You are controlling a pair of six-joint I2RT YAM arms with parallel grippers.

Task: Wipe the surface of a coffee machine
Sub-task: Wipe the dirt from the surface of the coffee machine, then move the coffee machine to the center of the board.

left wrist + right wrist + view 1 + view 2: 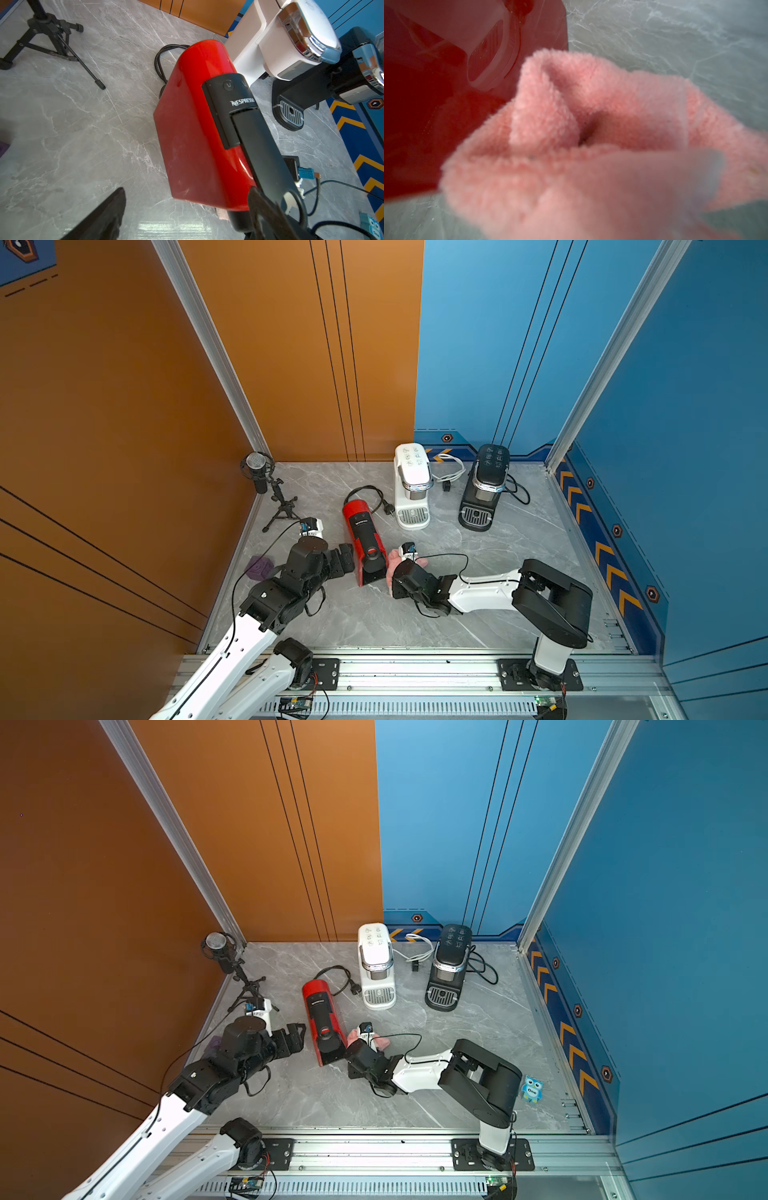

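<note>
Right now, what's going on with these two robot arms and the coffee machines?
The two arms are working on the red coffee machine. The right gripper is shut on a fluffy pink cloth, which it holds low down at one side of that machine, near its front end. The left gripper is open at the opposite side, holding nothing; whether it touches the machine is unclear. The white coffee machine and the black coffee machine stand farther back, with neither arm near them.

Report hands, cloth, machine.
Left hand open by red machine. Right hand shut on pink cloth, cloth at machine's side. Nothing in the way.
</note>
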